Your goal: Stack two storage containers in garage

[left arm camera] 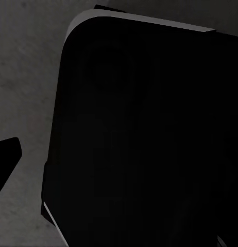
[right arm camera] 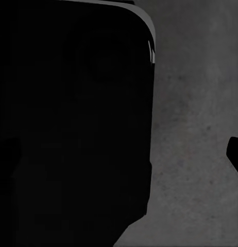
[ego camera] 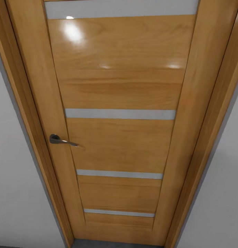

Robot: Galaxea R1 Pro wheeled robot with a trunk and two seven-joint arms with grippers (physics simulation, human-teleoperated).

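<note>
A wooden door point(ego camera: 119, 131) stands right in front of the robot's head, very close. It is shut. It is honey-brown and shiny, with thin pale strips point(ego camera: 120, 114) running across it. A grey metal handle point(ego camera: 62, 140) sits near the door's left edge, about halfway down. A wooden frame point(ego camera: 29, 131) runs down each side of the door, and plain pale walls point(ego camera: 12, 193) stand beside the frame. A thin strip of dark grey floor point(ego camera: 115, 244) shows just below the door.

The two red-orange bins cannot be seen here, so I cannot tell where they are. No bin shows on the floor by the door. I think the robot is still on its way between rooms, and the door probably has to be opened or passed. As far as these pictures show, the carrying and the stacking in the garage are still left to do.

The head view shows the door but no arms. The two wrist views look down instead. Each one shows a big black rounded shape point(left arm camera: 150, 134), likely part of the robot's own body point(right arm camera: 72, 123), over speckled grey floor point(right arm camera: 196, 128). A small dark tip point(left arm camera: 6, 154) pokes in at the edge of each wrist view. It may be a finger, but I cannot tell if either hand is clenched or released.
</note>
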